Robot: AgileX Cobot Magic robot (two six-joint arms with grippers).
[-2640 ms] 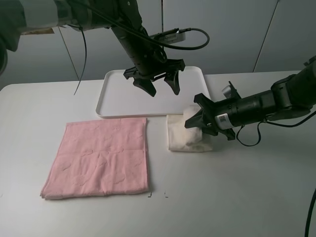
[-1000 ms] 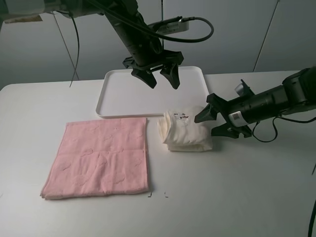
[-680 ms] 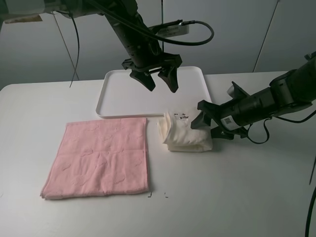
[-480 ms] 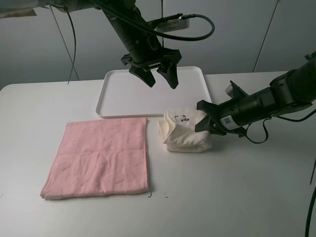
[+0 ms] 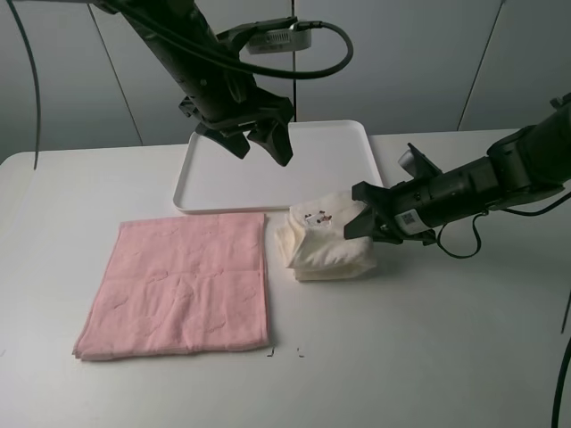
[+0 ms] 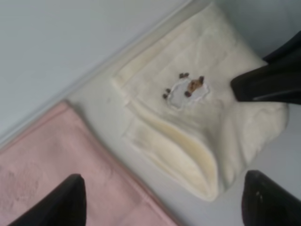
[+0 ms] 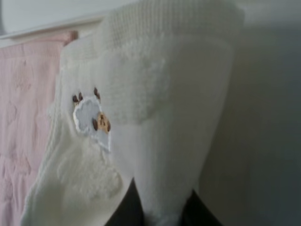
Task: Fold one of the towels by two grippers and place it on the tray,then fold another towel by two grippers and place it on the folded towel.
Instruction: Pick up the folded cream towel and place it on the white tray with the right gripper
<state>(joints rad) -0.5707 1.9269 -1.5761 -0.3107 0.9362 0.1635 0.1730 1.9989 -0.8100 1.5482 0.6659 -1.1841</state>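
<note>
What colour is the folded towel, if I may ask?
The folded towel is cream with a small pale-blue and brown motif, clearest in the right wrist view.

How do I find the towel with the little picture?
Find the white tray at the table's back. Just before its right corner sits a cream towel, gripped by the right gripper. Unlike the flat pink towel beside it, it is bunched up with a tiny patch.
</note>
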